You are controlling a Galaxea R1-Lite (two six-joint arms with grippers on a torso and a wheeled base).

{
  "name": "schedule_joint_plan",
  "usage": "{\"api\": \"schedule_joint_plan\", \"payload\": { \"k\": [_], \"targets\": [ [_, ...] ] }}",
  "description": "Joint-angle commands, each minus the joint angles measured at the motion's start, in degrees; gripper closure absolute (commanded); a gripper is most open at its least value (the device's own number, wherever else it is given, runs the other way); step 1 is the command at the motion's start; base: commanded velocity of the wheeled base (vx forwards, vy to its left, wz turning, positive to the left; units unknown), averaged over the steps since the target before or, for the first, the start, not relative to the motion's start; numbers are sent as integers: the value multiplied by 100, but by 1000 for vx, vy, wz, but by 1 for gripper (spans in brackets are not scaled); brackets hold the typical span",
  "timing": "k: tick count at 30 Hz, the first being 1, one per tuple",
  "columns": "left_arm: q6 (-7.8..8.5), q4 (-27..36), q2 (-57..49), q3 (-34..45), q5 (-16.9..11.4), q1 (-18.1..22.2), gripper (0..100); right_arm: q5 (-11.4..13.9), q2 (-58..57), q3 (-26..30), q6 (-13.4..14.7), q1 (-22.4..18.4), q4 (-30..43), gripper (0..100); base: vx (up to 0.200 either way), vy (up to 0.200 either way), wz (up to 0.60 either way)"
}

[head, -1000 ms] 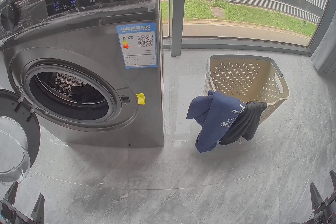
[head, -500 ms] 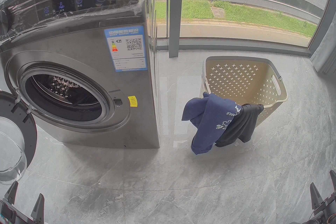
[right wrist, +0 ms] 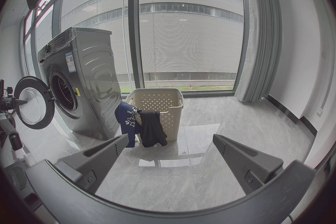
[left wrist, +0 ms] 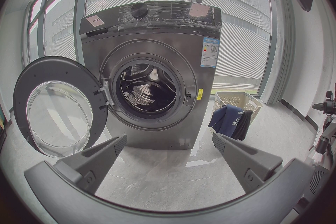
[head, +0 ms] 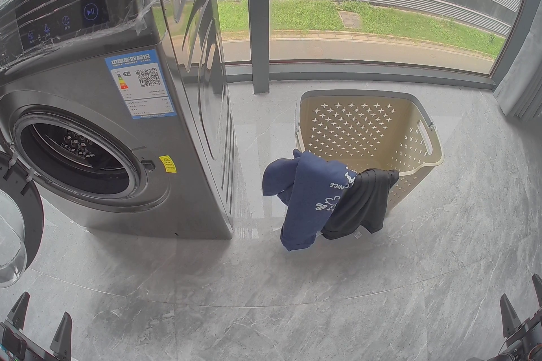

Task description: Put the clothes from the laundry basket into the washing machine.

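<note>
A beige laundry basket [head: 370,125] [right wrist: 164,104] [left wrist: 238,99] stands on the grey floor by the window. Over its near rim hang a blue garment [head: 310,196] [right wrist: 126,119] [left wrist: 225,119] and a black garment [head: 361,201] [right wrist: 150,128] [left wrist: 245,123]. To its left is the grey washing machine [head: 113,114] [left wrist: 154,77] [right wrist: 84,74], its round door [left wrist: 56,105] [head: 11,221] [right wrist: 33,102] swung open and the drum [left wrist: 147,88] [head: 76,159] dark inside. My left gripper [head: 40,317] [left wrist: 169,146] is open, low and far from the machine. My right gripper [head: 522,300] [right wrist: 169,146] is open, well short of the basket.
A tall window with a grey upright post [head: 258,7] runs behind the basket. A grey curtain [head: 522,74] [right wrist: 259,35] hangs at the far right. The floor between me and the basket is bare tile [head: 316,294].
The whole head view has swung to the right: machine and basket sit further left in the picture and the machine's side panel now shows. Neither gripper has changed.
</note>
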Motion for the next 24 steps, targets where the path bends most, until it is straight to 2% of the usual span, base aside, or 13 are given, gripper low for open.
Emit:
{"api": "schedule_joint_plan", "payload": {
  "k": [1,18,24],
  "targets": [
    [1,-2,-37,92,4,10,0,1,-17,84,-2,0,0,0,0,-200,0],
    [1,-2,-37,92,-4,1,0,1,-17,84,-2,0,0,0,0,-200,0],
    [-8,-2,-37,92,4,1,0,1,-17,84,-2,0,0,0,0,0,0]
  ]
}}
